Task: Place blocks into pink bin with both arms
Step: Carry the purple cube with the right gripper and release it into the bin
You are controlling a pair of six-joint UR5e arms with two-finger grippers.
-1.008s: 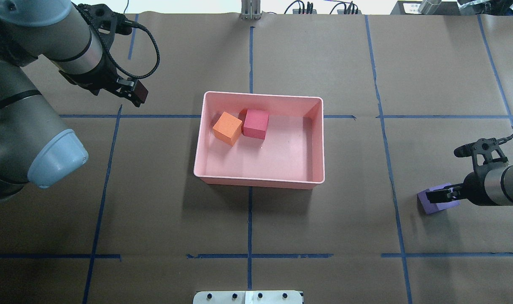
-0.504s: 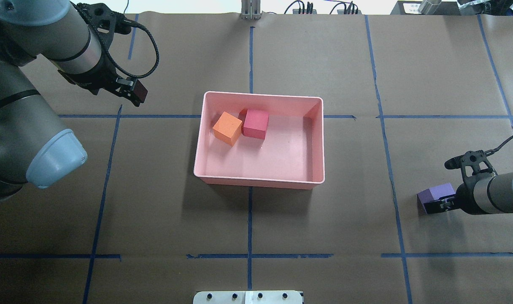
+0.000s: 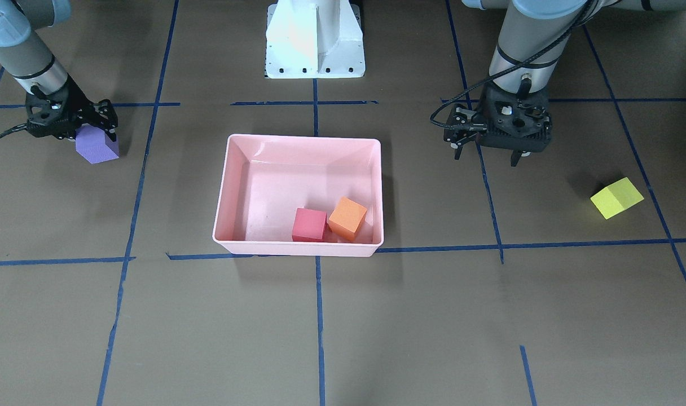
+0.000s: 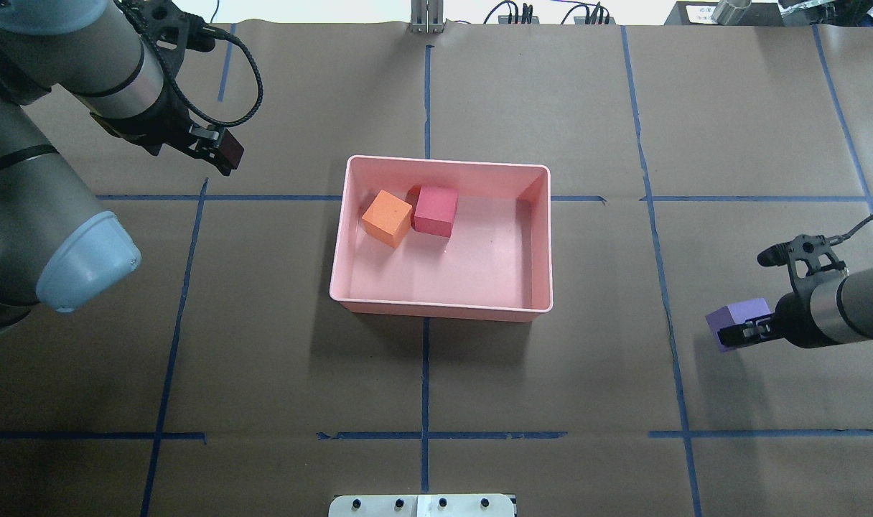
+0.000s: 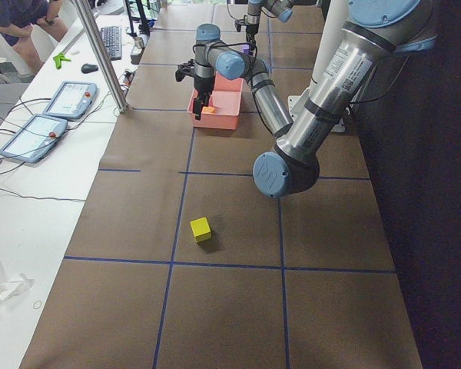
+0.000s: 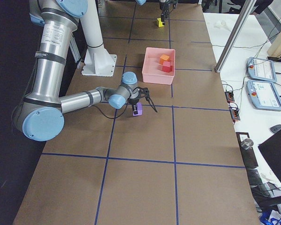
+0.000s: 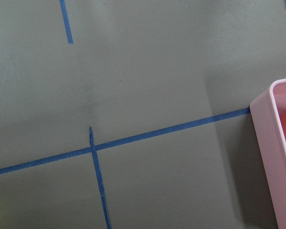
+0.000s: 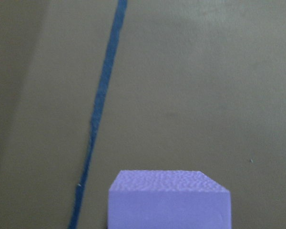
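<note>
Purple block [image 4: 736, 317] is clamped in the right gripper [image 4: 747, 332], well apart from the pink bin [image 4: 447, 162], which holds the orange block [image 4: 387, 218] and red-pink block [image 4: 436, 210] side by side. The left gripper [image 3: 485, 158] hangs with jaws apart near the yellow-green block [image 3: 616, 197], which lies on the bench [image 4: 551, 395].

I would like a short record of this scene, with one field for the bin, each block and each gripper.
bin: pink bin, in the middle of the table
inside bin: orange block and red block, side by side
purple block: outside the bin, held
yellow block: on the table, outside the bin, untouched
left gripper: open, empty
right gripper: closed on the purple block
</note>
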